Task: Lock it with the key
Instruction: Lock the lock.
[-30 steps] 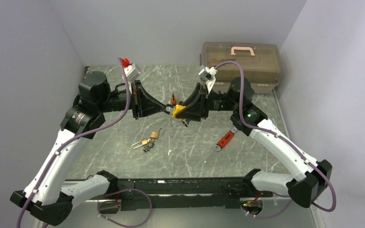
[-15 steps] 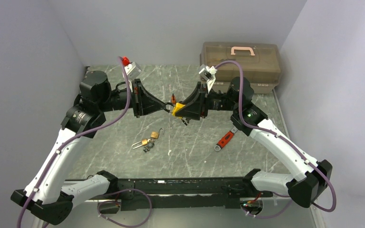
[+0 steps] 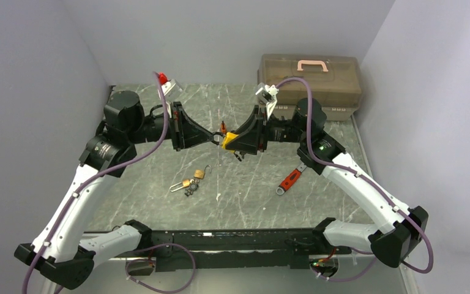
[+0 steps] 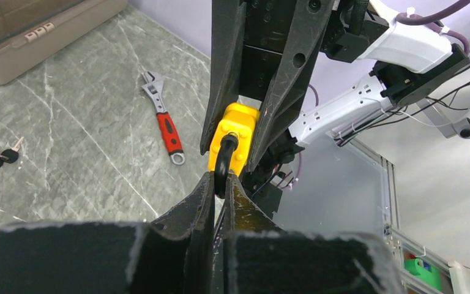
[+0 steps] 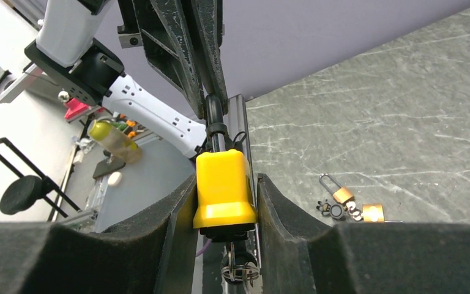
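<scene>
Against the frame a second earlier almost nothing differs: the left wrist has rolled a touch, so its camera housing sits slightly higher in the top view, while both arms and the lock between them stay where they were. Both arms are raised off the surface point(image 3: 251, 190) and reach inward, forearms roughly level, their fingertips meeting nose to nose above its middle. The right hand point(image 3: 227, 143) is clenched on the yellow padlock point(image 5: 223, 187), one finger flat against each side of the body. The left hand point(image 3: 212, 138) is pinched nearly closed on the black shackle point(image 4: 225, 160), which rises out of the yellow body and passes between the fingertips. The padlock is thus held in the air between the two hands, clear of the surface. In the right wrist view a metal key ring point(image 5: 238, 266) hangs under the padlock body; whether a key sits in the cylinder cannot be made out. On the surface below and to the left lie two small brass padlocks point(image 3: 191, 179) with keys, just beside each other. A red-handled adjustable wrench point(image 3: 289, 180) lies under the right forearm. A brown toolbox point(image 3: 310, 76) stands at the far right corner.
</scene>
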`<state>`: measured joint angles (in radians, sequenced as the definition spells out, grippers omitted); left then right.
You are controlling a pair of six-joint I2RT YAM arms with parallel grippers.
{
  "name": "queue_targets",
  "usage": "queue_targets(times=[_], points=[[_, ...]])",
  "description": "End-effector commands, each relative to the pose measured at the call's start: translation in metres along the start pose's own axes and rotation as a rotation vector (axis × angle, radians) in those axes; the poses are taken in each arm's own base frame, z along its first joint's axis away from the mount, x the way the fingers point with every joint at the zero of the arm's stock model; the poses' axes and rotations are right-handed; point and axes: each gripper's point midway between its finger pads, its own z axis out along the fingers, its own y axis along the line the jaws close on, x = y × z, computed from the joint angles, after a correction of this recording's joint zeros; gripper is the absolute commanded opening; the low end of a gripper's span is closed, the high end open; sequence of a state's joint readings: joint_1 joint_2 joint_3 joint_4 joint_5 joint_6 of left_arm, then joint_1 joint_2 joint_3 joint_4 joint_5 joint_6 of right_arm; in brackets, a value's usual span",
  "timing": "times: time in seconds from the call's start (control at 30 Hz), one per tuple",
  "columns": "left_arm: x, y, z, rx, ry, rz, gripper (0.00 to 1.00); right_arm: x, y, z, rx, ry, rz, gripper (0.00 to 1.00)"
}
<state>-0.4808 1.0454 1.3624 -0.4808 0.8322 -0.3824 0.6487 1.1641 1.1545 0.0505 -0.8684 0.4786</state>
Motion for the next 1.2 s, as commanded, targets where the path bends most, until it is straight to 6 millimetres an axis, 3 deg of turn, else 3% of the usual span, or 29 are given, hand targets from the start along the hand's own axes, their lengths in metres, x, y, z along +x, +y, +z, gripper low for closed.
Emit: queue_targets(times=[0.0,0.27,0.5,1.17], points=[[0.034,-0.019,0.007,0.116,0.147,-0.089,0.00,-0.067,0.027,0.010,-0.061,-0.193,-0.163,0.00],[0.042,-0.005,0.010,0.043,0.147,-0.020,0.00,-0.072,0.059,0.007,-0.224,-0.196,-0.142,0.00],[0.052,-0.005,0.013,0.037,0.173,0.013,0.00,-0.077,0.062,0.007,-0.255,-0.209,-0.127,0.00],[0.076,0.030,0.013,-0.112,0.223,0.034,0.00,-0.082,0.088,-0.001,-0.384,-0.203,-0.129,0.00]])
